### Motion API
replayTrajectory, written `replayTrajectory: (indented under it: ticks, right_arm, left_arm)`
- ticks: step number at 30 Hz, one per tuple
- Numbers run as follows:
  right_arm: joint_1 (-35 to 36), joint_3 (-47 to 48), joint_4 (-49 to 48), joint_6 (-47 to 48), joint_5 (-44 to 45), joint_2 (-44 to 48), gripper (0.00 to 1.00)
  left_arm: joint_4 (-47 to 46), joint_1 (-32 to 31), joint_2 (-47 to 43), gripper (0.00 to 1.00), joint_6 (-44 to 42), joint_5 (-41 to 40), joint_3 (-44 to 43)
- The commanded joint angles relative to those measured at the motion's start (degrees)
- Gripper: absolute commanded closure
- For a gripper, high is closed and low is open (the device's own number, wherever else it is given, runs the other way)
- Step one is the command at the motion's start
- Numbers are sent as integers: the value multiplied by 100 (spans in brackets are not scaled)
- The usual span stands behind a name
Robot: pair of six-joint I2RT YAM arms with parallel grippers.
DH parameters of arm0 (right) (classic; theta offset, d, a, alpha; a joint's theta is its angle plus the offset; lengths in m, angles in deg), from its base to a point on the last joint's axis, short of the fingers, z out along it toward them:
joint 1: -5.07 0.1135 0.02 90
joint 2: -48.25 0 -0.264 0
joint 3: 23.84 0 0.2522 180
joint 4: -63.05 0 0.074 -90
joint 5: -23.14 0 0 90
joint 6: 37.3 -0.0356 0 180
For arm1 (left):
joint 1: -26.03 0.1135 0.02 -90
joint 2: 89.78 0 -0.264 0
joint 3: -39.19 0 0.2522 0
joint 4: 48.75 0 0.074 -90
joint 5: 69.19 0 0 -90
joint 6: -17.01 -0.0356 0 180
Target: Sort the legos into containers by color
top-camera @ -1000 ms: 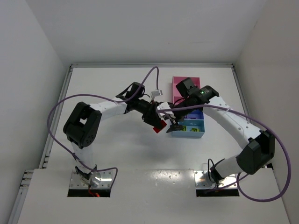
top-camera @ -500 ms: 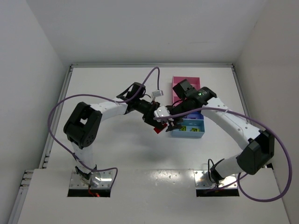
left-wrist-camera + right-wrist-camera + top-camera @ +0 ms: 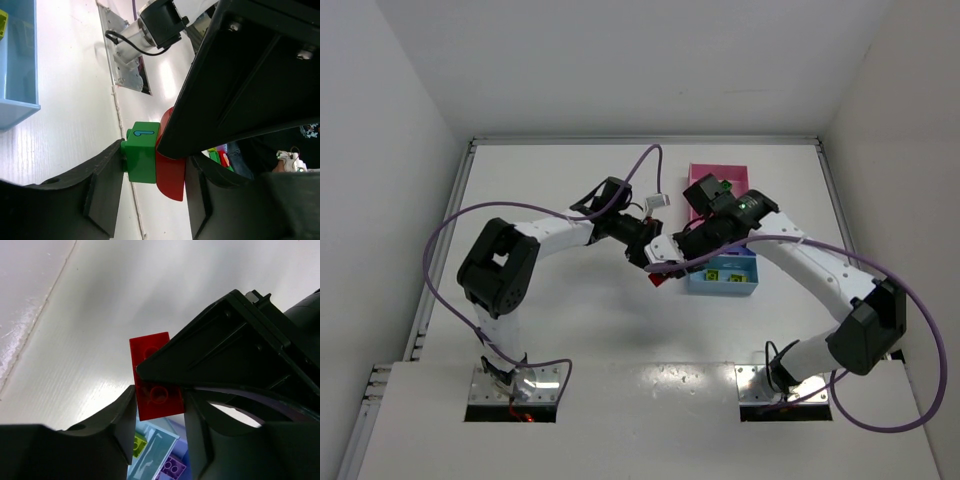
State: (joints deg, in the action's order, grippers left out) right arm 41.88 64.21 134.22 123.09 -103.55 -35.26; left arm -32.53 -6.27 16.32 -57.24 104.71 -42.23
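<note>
Above the table just left of the containers, a red lego (image 3: 661, 279) joined to a green lego (image 3: 142, 159) hangs between both grippers. My right gripper (image 3: 159, 407) is shut on the red lego (image 3: 151, 371), both fingers pressing its sides. My left gripper (image 3: 150, 200) stands loosely around the pair: the green lego's studs touch one finger, while a thin gap shows between the red lego (image 3: 171, 176) and the other finger. In the top view the left gripper (image 3: 646, 256) and the right gripper (image 3: 667, 264) meet. The containers are a row with a pink end (image 3: 699, 184) and a light blue end (image 3: 724, 288).
Yellow legos (image 3: 731, 271) lie in the light blue container, and a purple lego (image 3: 173, 468) lies in the one beside it. The right arm reaches over the row's middle and hides it. Purple cables loop beside both arms. White walls close in the table.
My right gripper has closed on the red lego. My left gripper has slackened its hold on the pair.
</note>
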Motion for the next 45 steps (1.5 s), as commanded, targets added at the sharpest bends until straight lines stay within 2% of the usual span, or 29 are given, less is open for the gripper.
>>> replayTrajectory:
  ticks: [1,4,8,16,22,25,26,27,28,29,32,34,35,37,38,41,42,43,45]
  right_arm:
    - [124,-159,-115,106,135,80,63]
    - [185,-221,-168,106,215,132,71]
    - [185,-274,-168,106,267,185,81]
    - [-77,-327,-282,-314,75,308,84]
    - [-473,-572,-703,-1481,-496,563,85]
    - [-737,-835,-1684,-3331,-1127,616,85]
    - [-885,-915,-1976,-3826,-1243,616,85]
    - [-965,-1055,-2275,-4336,-1366,668,85]
    - [-1053,-1117,-2556,-4784,-1533,669,85]
    - [-1210,-1178,-3177,-5720,-1848,669,85]
    - [-1431,-1442,-4691,-7755,-2351,511,85]
    - [-1485,-1609,-5490,-8739,-2675,319,85]
    - [-1563,-1679,-6252,-9640,-2764,248,85]
    - [-1634,-1758,-6976,-10428,-2870,177,85]
    - [-1686,-1855,-7720,-11162,-2870,81,85]
    - [-1687,-1917,-8838,-12325,-2870,-139,85]
    - [-1687,-1917,-9061,-12556,-2870,-262,85]
    - [-1739,-1970,-9289,-12785,-2870,-324,85]
    - [-1739,-2022,-9912,-13398,-2765,-429,85]
  left_arm:
    - [-176,-58,7,44,16,891,-98]
    - [-176,-58,-45,31,-36,891,-46]
    - [-176,-58,-160,25,-159,891,138]
    - [-176,117,-687,22,-459,804,507]
    - [-176,934,-1662,21,-810,-425,1078]
    - [-228,1461,-2443,21,-986,-1601,1544]
    - [-402,1724,-2698,21,-925,-1935,1963]
    - [-1126,1874,-3257,21,-481,-2321,2263]
    - [-1412,2006,-3506,21,-267,-2465,2527]
    - [-1545,2225,-3692,21,-126,-2570,2851]
    - [-1626,2429,-4176,21,7,-2791,3187]
    - [-1696,2561,-4317,21,7,-2791,3250]
    - [-1696,2561,-4317,21,7,-2713,3250]
    - [-2046,2561,-4317,21,234,-2511,3250]
    - [-2317,2561,-4317,21,453,-2440,3363]
    - [-3933,2509,-3837,21,1770,-2028,3435]
    - [-4355,2448,-3669,21,2513,-1913,3435]
    - [-5238,2447,-3484,21,2886,-1782,3339]
    - [-5886,2377,-3055,21,3476,-1508,3120]
